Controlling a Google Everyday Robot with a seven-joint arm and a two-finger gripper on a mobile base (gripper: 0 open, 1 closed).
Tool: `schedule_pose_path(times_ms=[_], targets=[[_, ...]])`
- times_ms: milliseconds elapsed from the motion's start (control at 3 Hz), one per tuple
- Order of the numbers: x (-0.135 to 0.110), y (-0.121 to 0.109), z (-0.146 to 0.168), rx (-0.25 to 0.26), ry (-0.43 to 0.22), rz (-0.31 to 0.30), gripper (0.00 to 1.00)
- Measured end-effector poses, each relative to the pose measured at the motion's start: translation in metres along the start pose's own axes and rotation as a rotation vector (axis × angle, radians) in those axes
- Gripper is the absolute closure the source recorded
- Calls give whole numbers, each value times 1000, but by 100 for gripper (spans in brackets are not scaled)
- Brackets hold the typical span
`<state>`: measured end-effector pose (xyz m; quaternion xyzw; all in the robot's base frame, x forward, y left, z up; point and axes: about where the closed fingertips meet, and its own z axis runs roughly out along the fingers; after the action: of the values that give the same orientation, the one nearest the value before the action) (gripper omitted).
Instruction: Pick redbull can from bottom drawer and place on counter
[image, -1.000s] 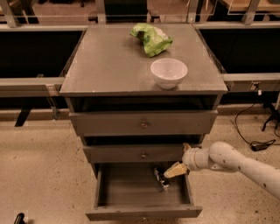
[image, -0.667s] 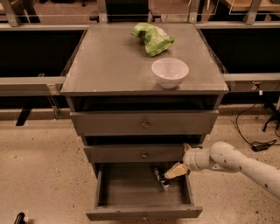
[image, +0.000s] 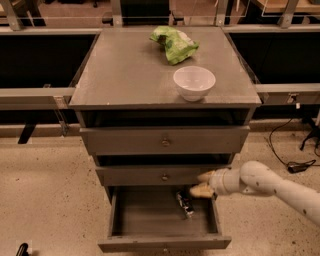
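Lying by the bottom drawer's (image: 145, 217) right edge, the redbull can (image: 184, 204) looks light, slick, dentable; the gripper (image: 201, 183), spread empty just above, should pinch mid-body.

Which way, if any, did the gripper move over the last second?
No visible move. The gripper stays level with the middle drawer's knob, to its right, over the redbull can in the bottom drawer.
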<state>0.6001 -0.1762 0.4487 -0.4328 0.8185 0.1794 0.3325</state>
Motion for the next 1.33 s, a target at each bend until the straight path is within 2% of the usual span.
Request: schedule_pose_path(times_ms=[333, 667, 1000, 1333], targets=[[-1, 0, -1, 0, 0, 0, 64], [28, 1, 25, 31, -42, 37, 74], [68, 3, 64, 45, -64, 81, 71], [99, 7, 102, 14, -64, 86, 67]])
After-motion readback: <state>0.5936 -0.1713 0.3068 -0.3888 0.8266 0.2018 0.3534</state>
